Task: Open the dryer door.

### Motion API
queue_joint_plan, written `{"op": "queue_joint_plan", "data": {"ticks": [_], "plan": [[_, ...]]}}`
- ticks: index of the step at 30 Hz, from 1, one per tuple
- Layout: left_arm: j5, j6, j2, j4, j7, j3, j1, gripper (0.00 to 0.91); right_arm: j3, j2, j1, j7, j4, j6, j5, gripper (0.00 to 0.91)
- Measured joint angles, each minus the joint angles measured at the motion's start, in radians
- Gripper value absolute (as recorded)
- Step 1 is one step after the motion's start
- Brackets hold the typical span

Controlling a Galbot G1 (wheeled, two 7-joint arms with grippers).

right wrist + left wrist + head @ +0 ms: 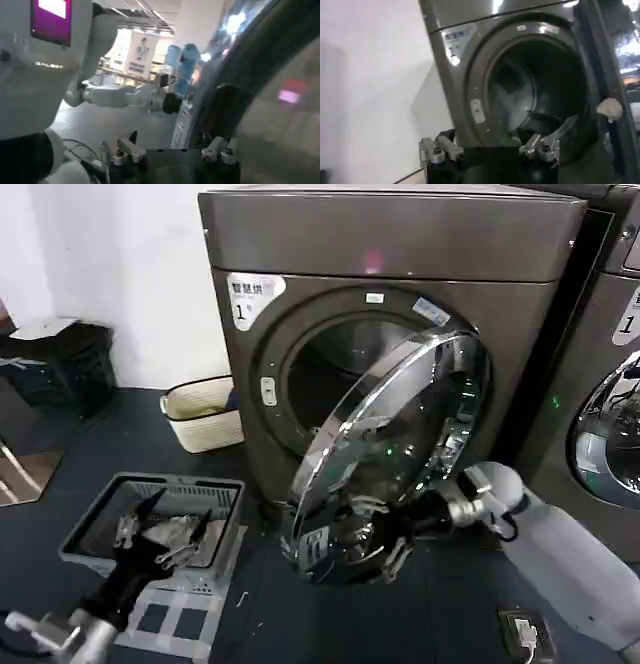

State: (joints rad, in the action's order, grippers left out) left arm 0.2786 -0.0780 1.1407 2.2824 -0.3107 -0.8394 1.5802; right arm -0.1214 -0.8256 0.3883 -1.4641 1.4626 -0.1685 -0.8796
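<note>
The dryer [400, 304] stands against the white wall with the dryer door [385, 454] swung partly open, hinged at the machine's right side and angled outward across the lower right of the round opening. In the head view the right gripper [395, 544] sits at the door's lower rim, close against the chrome; whether its fingers are apart or closed on the rim cannot be told from there, and the right wrist view shows only the two finger bases spread apart with the door's reflective glass [280, 100] just ahead. The left gripper [165, 534] hangs low, well to the left of the dryer, fingers apart and empty, over a grey basket [95, 529] on the floor whose contents cannot be made out. The left wrist view adds the dark drum interior [535, 95] behind the open port. A cream basket [205, 414] stands beside the dryer's left side. A second machine [610, 384] adjoins the dryer's right side.
</note>
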Motion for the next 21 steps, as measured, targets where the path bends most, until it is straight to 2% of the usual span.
{"op": "queue_joint_plan", "data": {"ticks": [10, 16, 21], "plan": [[0.018, -0.009, -0.090, -0.060, -0.029, 0.078, -0.094, 0.907, 0.212, 0.093, 0.144, 0.003, 0.010, 0.004, 0.002, 0.907], [0.049, -0.007, -0.133, -0.113, -0.049, 0.143, -0.181, 0.907, 0.478, 0.178, 0.394, 0.008, 0.086, -0.004, -0.026, 0.907], [0.055, 0.002, -0.159, -0.156, -0.064, 0.219, -0.262, 0.907, 0.731, 0.208, 0.648, 0.031, 0.153, -0.021, -0.053, 0.907]]}}
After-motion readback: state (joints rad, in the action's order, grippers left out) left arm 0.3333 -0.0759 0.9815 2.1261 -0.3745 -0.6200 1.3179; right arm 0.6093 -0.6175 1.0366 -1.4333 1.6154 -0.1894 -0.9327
